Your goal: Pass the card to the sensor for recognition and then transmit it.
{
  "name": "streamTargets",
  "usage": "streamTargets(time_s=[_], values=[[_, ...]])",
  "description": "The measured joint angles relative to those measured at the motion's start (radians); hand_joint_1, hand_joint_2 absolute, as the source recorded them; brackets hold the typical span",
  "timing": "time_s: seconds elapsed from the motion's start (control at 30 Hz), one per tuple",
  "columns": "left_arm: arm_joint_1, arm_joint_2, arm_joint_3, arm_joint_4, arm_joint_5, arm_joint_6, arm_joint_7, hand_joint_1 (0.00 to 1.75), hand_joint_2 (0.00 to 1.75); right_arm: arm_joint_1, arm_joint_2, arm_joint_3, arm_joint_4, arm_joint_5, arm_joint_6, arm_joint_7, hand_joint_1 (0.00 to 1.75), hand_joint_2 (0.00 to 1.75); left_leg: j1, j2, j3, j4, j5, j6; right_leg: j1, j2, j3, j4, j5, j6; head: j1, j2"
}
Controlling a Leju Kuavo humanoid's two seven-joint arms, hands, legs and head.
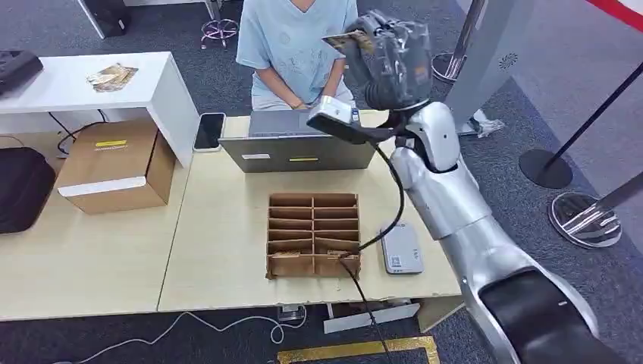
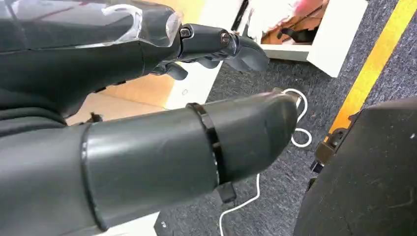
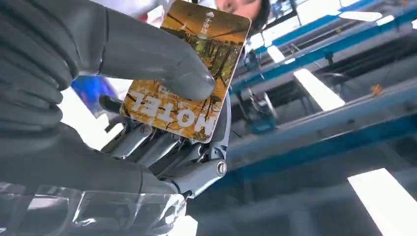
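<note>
The robot's right hand (image 1: 388, 57), raised high over the pale wooden surface (image 1: 220, 227), pinches a glossy orange-and-green printed card (image 3: 189, 73) between its thick grey thumb (image 3: 147, 54) and darker fingers (image 3: 162, 147), apparently offering it to the seated person in a light blue shirt (image 1: 292, 45) behind the grey laptop (image 1: 299, 148). The small white-and-grey flat sensor box (image 1: 401, 248) lies well below, beside the brown cardboard divider tray (image 1: 312, 235), so the scan step looks done and the handover is under way. The left hand (image 2: 216, 44) hangs beside the surface's edge, fingers open and extended, holding nothing.
</note>
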Motion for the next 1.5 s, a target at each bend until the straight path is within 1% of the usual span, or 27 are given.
streamTargets(time_s=[0.1,0.23,0.3,0.4,0.5,0.57,0.73,0.9,0.97,1.5], values=[[0.000,0.000,0.000,0.000,0.002,0.000,0.004,0.00,0.00,-0.064,0.029,0.032,0.092,0.086,-0.002,0.053,1.75,1.75,0.000,-0.002,-0.001,0.000,0.001,0.000,0.000,-0.003,0.000,0.000,0.000,0.000,0.000,0.000],[0.004,0.000,0.002,0.000,0.017,0.000,0.012,0.00,0.00,-0.140,0.054,0.048,0.218,0.153,0.013,0.094,1.75,1.75,0.000,-0.002,-0.002,0.000,0.001,0.000,0.000,-0.003,0.000,0.000,0.000,0.000,0.000,0.000],[0.009,0.001,0.015,0.000,0.050,0.000,0.035,0.00,0.00,-0.169,0.057,0.044,0.275,0.128,0.006,0.087,1.75,1.75,0.000,-0.002,-0.002,0.000,0.001,0.000,0.000,-0.003,0.000,0.000,0.000,0.000,0.000,0.000],[0.015,0.003,0.036,0.000,0.087,0.000,0.051,0.00,0.00,-0.207,0.058,0.025,0.344,0.099,0.014,0.075,1.75,1.75,0.000,-0.003,-0.002,0.000,0.001,0.000,0.000,-0.004,0.000,0.000,0.000,0.000,0.000,0.000],[0.023,0.004,0.063,0.000,0.104,0.000,0.061,0.00,0.00,-0.236,0.057,0.003,0.412,0.099,0.068,0.094,1.75,1.75,0.000,-0.003,-0.002,0.000,0.000,0.000,0.000,-0.003,0.000,-0.001,0.000,0.000,0.000,0.000],[0.024,0.004,0.063,0.000,0.097,0.000,0.061,0.00,0.00,-0.251,0.057,-0.002,0.448,0.107,0.099,0.107,1.75,1.75,0.000,-0.003,-0.002,0.000,0.000,0.000,0.000,-0.003,0.000,-0.001,0.000,0.000,0.000,0.000],[0.022,0.003,0.063,0.000,0.061,0.000,0.081,0.00,0.00,-0.272,0.061,-0.005,0.502,0.143,0.170,0.158,1.75,1.75,0.000,-0.002,-0.001,0.000,0.000,0.000,0.000,-0.003,0.000,0.000,0.000,0.000,0.000,0.000],[0.022,0.003,0.063,-0.001,0.040,0.000,0.050,0.00,0.00,-0.290,0.071,-0.003,0.538,0.180,0.251,0.201,1.75,1.75,0.000,-0.002,-0.001,0.000,0.000,0.000,0.000,-0.003,0.000,0.000,0.000,0.000,0.000,0.000],[0.022,0.003,0.063,-0.002,0.039,0.000,0.046,0.00,0.00,-0.301,0.076,-0.002,0.550,0.183,0.270,0.207,1.75,1.75,0.000,-0.002,-0.001,0.000,0.001,0.000,0.000,-0.003,0.000,0.000,0.000,0.000,0.000,0.000],[0.022,0.001,0.063,-0.003,0.030,0.000,0.039,0.00,0.00,-0.321,0.096,0.015,0.594,0.208,0.302,0.201,1.75,1.75,0.000,-0.002,-0.001,0.000,0.000,0.000,0.000,-0.002,-0.001,0.000,0.000,0.000,0.000,0.000]])
